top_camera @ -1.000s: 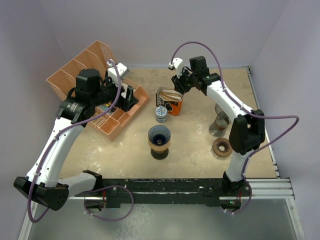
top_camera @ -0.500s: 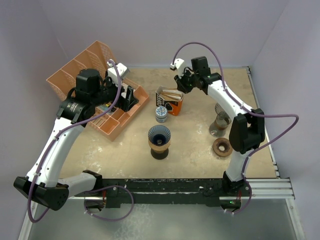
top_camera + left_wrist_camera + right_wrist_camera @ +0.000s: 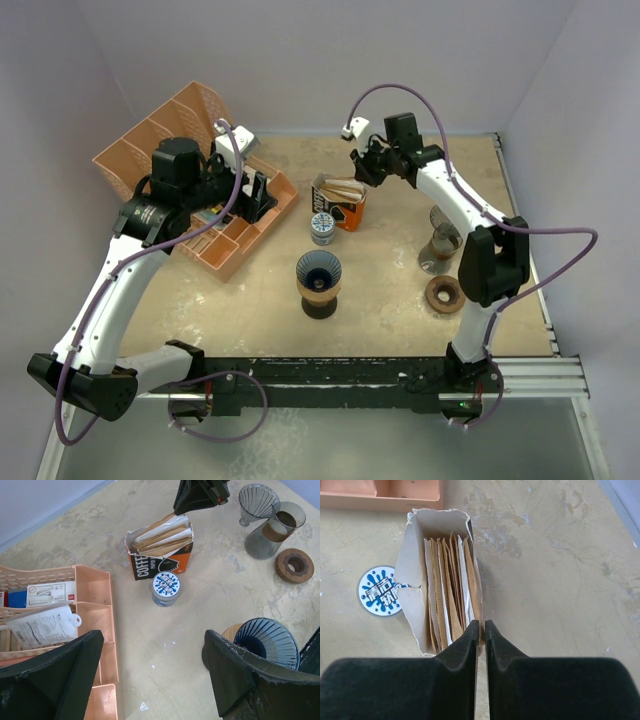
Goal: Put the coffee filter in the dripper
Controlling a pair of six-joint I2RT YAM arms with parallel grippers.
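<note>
Right pincer (image 3: pixel 480 624) is at the open top of the orange-and-white cardboard box (image 3: pixel 410 570), its jaws nearly together with only a thin slit. It sits at the edge of the outermost brown paper coffee filter (image 3: pixel 470 587); can't tell if paper is pinched. The filters stand upright in the box at the back of the beige bench (image 3: pixel 400 290). The blue ribbed dripper (image 3: pixel 319 270) on a wooden base sits in front of the box. A small round blue-and-white tin (image 3: pixel 321 224) is between them. Left pincer (image 3: pixel 152 640) is wide open and empty, above the bench beside the peach plastic organiser (image 3: pixel 95 590).
</note>
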